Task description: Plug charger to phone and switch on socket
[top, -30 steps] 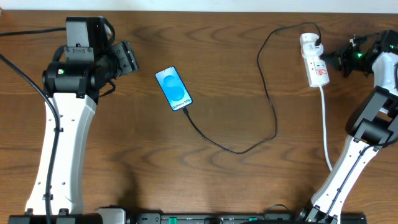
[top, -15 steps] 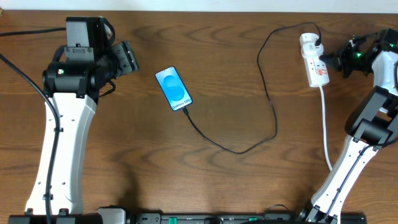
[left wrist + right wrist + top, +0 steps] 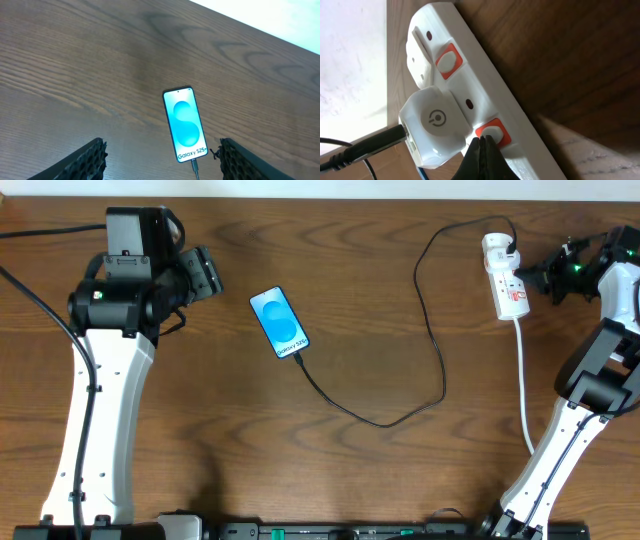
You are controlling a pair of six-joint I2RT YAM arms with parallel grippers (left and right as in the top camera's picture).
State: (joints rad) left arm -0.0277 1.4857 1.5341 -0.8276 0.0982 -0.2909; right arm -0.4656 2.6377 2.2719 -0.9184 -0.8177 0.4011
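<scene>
The phone (image 3: 279, 324) lies face up on the wooden table, its blue screen lit. The charger (image 3: 440, 350) cable has its connector tip in the phone's lower end (image 3: 195, 167). From there it loops across to a white adapter (image 3: 437, 125) plugged into the socket (image 3: 505, 277). My left gripper (image 3: 205, 275) hangs open just left of the phone (image 3: 185, 125), holding nothing. My right gripper (image 3: 533, 278) is shut, its joined tips (image 3: 482, 142) touching the red switch (image 3: 492, 132) beside the adapter on the socket (image 3: 470, 85).
A thick white cord (image 3: 522, 380) runs from the socket toward the table's front edge, beside the right arm. A second red switch (image 3: 449, 61) sits by the socket's free outlet. The table's back edge lies just behind the socket.
</scene>
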